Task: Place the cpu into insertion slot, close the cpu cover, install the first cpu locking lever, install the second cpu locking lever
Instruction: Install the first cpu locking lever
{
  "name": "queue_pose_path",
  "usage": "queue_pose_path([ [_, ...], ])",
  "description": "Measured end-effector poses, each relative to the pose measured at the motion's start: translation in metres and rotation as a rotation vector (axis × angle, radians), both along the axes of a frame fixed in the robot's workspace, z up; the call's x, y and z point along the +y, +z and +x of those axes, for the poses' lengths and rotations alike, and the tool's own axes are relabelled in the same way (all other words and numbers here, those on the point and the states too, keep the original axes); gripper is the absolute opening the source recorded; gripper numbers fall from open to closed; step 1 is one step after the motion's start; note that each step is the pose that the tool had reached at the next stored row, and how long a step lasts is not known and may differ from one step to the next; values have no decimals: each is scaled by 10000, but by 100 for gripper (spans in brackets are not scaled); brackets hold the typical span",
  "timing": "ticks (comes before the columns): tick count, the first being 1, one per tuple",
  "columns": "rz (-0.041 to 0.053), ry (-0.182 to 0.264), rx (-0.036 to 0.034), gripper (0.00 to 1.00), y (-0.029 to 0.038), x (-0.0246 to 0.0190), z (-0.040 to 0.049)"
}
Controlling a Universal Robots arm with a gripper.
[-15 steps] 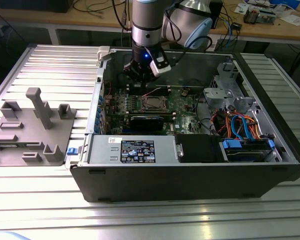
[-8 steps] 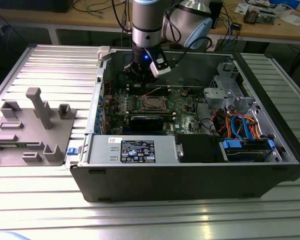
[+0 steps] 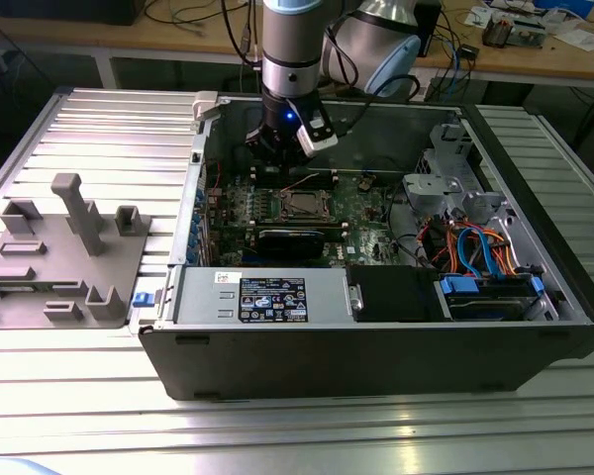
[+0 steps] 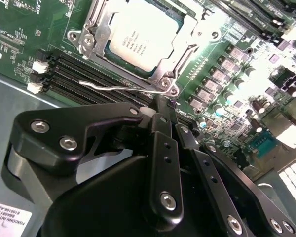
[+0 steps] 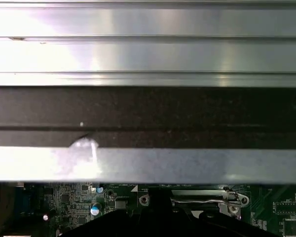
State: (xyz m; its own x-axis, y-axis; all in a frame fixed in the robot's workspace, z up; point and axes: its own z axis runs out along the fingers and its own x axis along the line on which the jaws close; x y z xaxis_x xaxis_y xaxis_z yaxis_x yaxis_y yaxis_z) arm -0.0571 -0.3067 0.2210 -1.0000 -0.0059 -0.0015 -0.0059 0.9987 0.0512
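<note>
The cpu (image 4: pixel 143 37), silvery with a square top, lies in the insertion slot (image 3: pixel 305 205) on the green board. The cpu cover (image 4: pixel 187 38), a thin metal frame, lies flat around its edges. A thin wire locking lever (image 4: pixel 119 89) runs along the socket's far side, its hooked end free. My gripper (image 4: pixel 163 104) hangs just off that side of the socket, black fingers (image 4: pixel 164 143) pressed together and tips close to the lever's pivot end. In the exterior view the gripper (image 3: pixel 265 150) is low over the back of the board. The first wrist view shows the lever (image 5: pixel 207 200) along the socket frame.
The open computer case (image 3: pixel 376 346) sits on a ribbed metal table (image 3: pixel 99 139). Memory slots (image 4: pixel 89 74) run beside the socket, and a black card (image 3: pixel 292 240) lies in front of it. A grey power supply (image 3: pixel 262 297), blue cables (image 3: pixel 475 247) and a grey fixture (image 3: pixel 69 247) are nearby.
</note>
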Motion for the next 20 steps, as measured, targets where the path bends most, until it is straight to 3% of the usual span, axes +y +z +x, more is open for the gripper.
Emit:
queue_pose_path([
  [3,-39,392,2,11,-35,12,25],
  [10,-46,710,-1,11,-65,67,76],
  [20,-48,714,1,11,-85,66,101],
])
